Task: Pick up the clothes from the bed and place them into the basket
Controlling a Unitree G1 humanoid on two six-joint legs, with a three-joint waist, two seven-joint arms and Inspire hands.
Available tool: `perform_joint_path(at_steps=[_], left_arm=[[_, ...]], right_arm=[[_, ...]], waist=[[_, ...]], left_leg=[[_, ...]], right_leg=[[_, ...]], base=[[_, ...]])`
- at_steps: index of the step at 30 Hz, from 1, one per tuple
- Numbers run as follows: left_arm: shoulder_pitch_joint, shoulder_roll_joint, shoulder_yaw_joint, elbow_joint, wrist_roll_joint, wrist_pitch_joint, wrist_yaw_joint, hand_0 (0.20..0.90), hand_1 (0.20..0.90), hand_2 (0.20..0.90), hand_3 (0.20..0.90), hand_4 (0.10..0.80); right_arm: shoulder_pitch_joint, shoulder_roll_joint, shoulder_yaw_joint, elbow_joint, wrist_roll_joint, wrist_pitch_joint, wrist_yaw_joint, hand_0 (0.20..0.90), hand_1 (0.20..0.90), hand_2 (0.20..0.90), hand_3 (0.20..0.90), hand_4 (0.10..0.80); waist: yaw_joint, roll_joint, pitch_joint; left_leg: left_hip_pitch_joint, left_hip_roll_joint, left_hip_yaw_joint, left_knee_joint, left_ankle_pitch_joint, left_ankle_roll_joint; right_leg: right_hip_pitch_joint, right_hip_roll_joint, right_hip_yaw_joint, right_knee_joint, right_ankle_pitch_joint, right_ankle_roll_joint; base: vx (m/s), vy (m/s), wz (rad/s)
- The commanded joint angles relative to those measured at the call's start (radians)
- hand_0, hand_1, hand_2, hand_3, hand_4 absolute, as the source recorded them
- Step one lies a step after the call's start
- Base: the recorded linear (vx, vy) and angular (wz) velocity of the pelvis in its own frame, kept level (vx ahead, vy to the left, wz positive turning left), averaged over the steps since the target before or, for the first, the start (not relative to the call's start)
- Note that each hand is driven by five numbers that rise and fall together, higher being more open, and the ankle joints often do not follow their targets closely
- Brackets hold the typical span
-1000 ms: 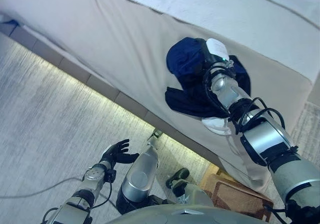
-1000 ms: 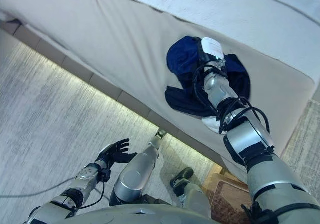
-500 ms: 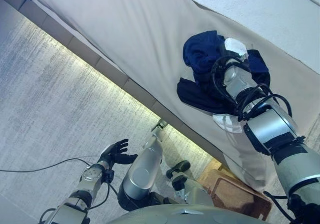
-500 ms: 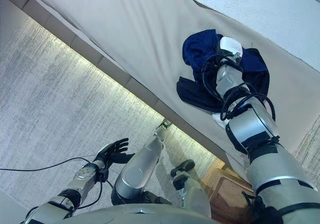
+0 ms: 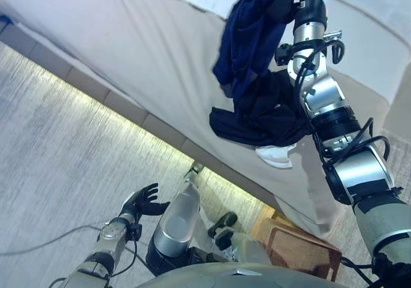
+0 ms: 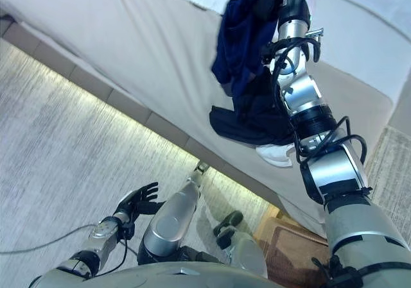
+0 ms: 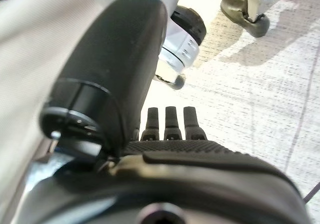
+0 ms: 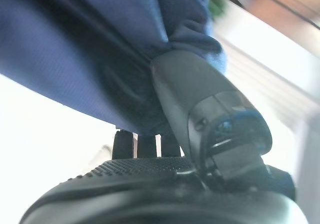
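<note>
The wide bed (image 5: 160,50) with its beige fitted cover and a white textured blanket along the far edge fills the far half of the scene, running from far left toward near right, with a lit strip glowing under its near edge. Below it the grey carpeted floor (image 5: 58,153) takes up the near left. At the near right, on the floor beside the bed's corner, stands the brown woven basket (image 5: 298,253), only partly in view. A bundle of dark navy-blue cloth garments (image 5: 247,50) hangs lifted above the bed at the far right, its upper part bunched up where the right arm reaches the top edge of the view, its lower folds draping down onto a darker piece that lies spread on the beige cover. Just beside that piece, on its near side, a small white garment (image 5: 276,154) lies on the bed. The right hand (image 8: 200,104) has its thumb and fingers curled into the blue fabric, pinching the bundle, as its wrist view shows from close up. The left hand (image 5: 142,202) hovers low over the floor at the near left, its fingers spread and relaxed, holding nothing, well apart from the clothes and the basket.
</note>
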Motion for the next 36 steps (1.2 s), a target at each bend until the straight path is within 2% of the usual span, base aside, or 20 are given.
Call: perform_joint_path(at_steps=[1, 7, 9, 10, 14, 18, 24, 28, 34, 36], left_arm=[[0.129, -0.002, -0.049, 0.023, 0.055, -0.002, -0.01, 0.9, 0.9, 0.9, 0.9, 0.8], [0.155, -0.018, -0.029, 0.079, 0.151, 0.01, 0.013, 0.9, 0.9, 0.9, 0.9, 0.8], [0.161, -0.027, -0.02, 0.105, 0.202, 0.029, 0.038, 0.9, 0.9, 0.9, 0.9, 0.8], [0.162, -0.027, -0.019, 0.107, 0.21, 0.031, 0.038, 0.9, 0.9, 0.9, 0.9, 0.8], [0.144, -0.027, -0.017, 0.115, 0.249, 0.072, 0.04, 0.9, 0.9, 0.9, 0.9, 0.8], [0.12, -0.022, -0.019, 0.103, 0.246, 0.113, 0.024, 0.9, 0.9, 0.9, 0.9, 0.8], [0.084, -0.036, -0.034, 0.074, 0.221, 0.138, 0.004, 0.9, 0.9, 0.9, 0.9, 0.8], [0.071, -0.053, -0.06, 0.044, 0.224, 0.143, -0.003, 0.9, 0.9, 0.9, 0.9, 0.8], [0.055, -0.062, -0.074, 0.034, 0.216, 0.154, -0.006, 0.9, 0.9, 0.9, 0.9, 0.8], [0.06, -0.062, -0.072, 0.037, 0.223, 0.159, -0.01, 0.9, 0.9, 0.9, 0.9, 0.8]], right_arm=[[0.047, -0.113, -0.07, -0.137, 0.028, -0.121, -0.078, 0.3, 0.3, 0.3, 0.2, 0.1], [0.157, -0.136, -0.157, -0.298, -0.024, -0.149, -0.205, 0.3, 0.3, 0.3, 0.2, 0.1], [0.222, -0.151, -0.201, -0.402, -0.035, -0.144, -0.278, 0.3, 0.3, 0.3, 0.2, 0.1], [0.229, -0.154, -0.205, -0.411, -0.036, -0.145, -0.285, 0.3, 0.3, 0.3, 0.2, 0.1], [0.323, -0.196, -0.259, -0.519, -0.023, -0.135, -0.317, 0.3, 0.3, 0.3, 0.2, 0.1], [0.428, -0.228, -0.296, -0.574, -0.018, -0.128, -0.29, 0.3, 0.3, 0.3, 0.2, 0.1], [0.598, -0.247, -0.372, -0.6, -0.001, -0.174, -0.254, 0.3, 0.3, 0.3, 0.2, 0.1], [0.699, -0.241, -0.421, -0.579, 0.06, -0.21, -0.159, 0.3, 0.3, 0.3, 0.2, 0.1], [0.775, -0.236, -0.436, -0.479, 0.08, -0.144, -0.116, 0.3, 0.3, 0.3, 0.2, 0.1], [0.819, -0.213, -0.445, -0.408, 0.08, -0.091, -0.103, 0.3, 0.3, 0.3, 0.2, 0.1]], waist=[[-0.031, 0.024, -0.195], [-0.079, 0.002, -0.276], [-0.12, -0.005, -0.317], [-0.123, -0.005, -0.32], [-0.2, 0.004, -0.362], [-0.269, 0.026, -0.387], [-0.362, 0.049, -0.402], [-0.414, 0.053, -0.408], [-0.452, 0.051, -0.409], [-0.464, 0.052, -0.408]], left_leg=[[0.162, 0.068, 0.099, -0.127, -0.111, 0.034], [0.219, 0.073, 0.139, -0.154, -0.122, 0.032], [0.252, 0.076, 0.178, -0.158, -0.139, 0.036], [0.255, 0.076, 0.182, -0.159, -0.141, 0.036], [0.296, 0.084, 0.243, -0.165, -0.16, 0.041], [0.328, 0.092, 0.298, -0.165, -0.177, 0.042], [0.355, 0.098, 0.364, -0.165, -0.186, 0.036], [0.367, 0.1, 0.407, -0.165, -0.189, 0.028], [0.377, 0.105, 0.45, -0.165, -0.192, 0.023], [0.379, 0.11, 0.463, -0.165, -0.192, 0.022]], right_leg=[[-0.06, 0.001, 0.037, 0.04, 0.099, -0.013], [-0.015, 0.033, 0.065, -0.021, 0.109, 0.0], [-0.004, 0.046, 0.093, -0.046, 0.106, 0.002], [-0.004, 0.046, 0.097, -0.047, 0.106, 0.002], [-0.01, 0.064, 0.148, -0.067, 0.096, 0.005], [-0.013, 0.08, 0.203, -0.085, 0.087, -0.005], [-0.007, 0.099, 0.279, -0.121, 0.094, -0.017], [-0.001, 0.109, 0.309, -0.156, 0.112, -0.021], [-0.002, 0.117, 0.331, -0.184, 0.133, -0.019], [-0.006, 0.119, 0.337, -0.19, 0.137, -0.018]], base=[[0.043, -0.012, -0.14], [0.038, -0.104, -0.12], [0.027, -0.101, -0.23], [-0.011, -0.073, -0.41], [-0.034, -0.066, -0.49], [-0.053, -0.06, -0.57], [-0.065, -0.062, -0.52], [-0.046, -0.074, -0.43], [-0.046, -0.069, -0.26], [-0.047, -0.082, -0.17]])
